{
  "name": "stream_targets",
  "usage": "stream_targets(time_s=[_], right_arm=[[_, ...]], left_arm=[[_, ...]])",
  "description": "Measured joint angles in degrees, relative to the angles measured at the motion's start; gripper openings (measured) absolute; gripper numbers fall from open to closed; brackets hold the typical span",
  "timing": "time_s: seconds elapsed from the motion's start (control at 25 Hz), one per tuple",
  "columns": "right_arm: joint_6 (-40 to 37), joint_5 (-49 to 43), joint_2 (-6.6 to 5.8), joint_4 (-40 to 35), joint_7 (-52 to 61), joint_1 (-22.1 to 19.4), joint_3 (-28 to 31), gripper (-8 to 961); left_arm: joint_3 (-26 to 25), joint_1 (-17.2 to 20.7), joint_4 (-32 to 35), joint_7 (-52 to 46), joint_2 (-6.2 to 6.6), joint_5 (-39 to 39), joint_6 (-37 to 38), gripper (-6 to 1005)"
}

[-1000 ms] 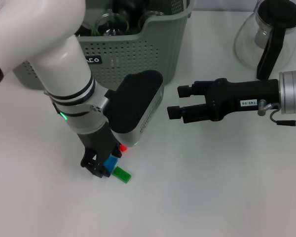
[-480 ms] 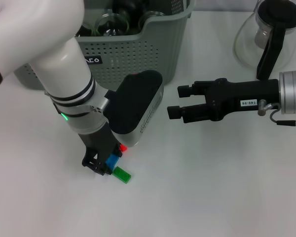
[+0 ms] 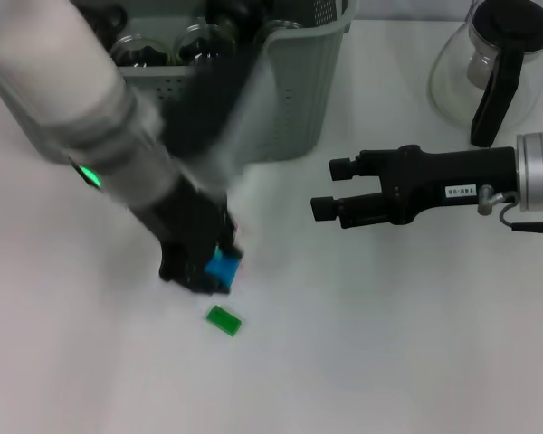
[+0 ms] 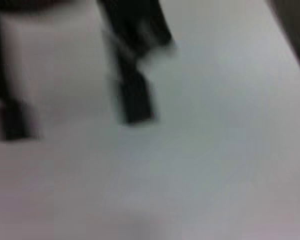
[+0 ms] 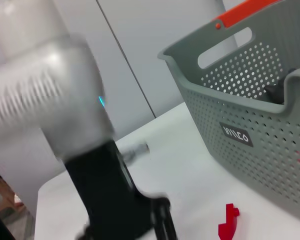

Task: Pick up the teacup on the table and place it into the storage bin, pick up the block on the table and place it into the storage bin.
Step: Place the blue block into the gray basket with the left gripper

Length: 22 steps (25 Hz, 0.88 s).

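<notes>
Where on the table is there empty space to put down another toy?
The table is bare along its near edge, below the right gripper and right of the green block. It is crowded by the storage bin, in front of which the left gripper carries the blue block, and by the glass carafe.
</notes>
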Motion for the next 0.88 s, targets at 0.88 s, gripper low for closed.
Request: stream_targets(time_s=[0.88], right_arm=[[-2.67, -0.34, -1.31, 0.01, -1.37, -1.5, -0.34, 884]], left_arm=[[-39.02, -9.53, -14.15, -28.46, 13.98, -14.85, -23.46, 491]])
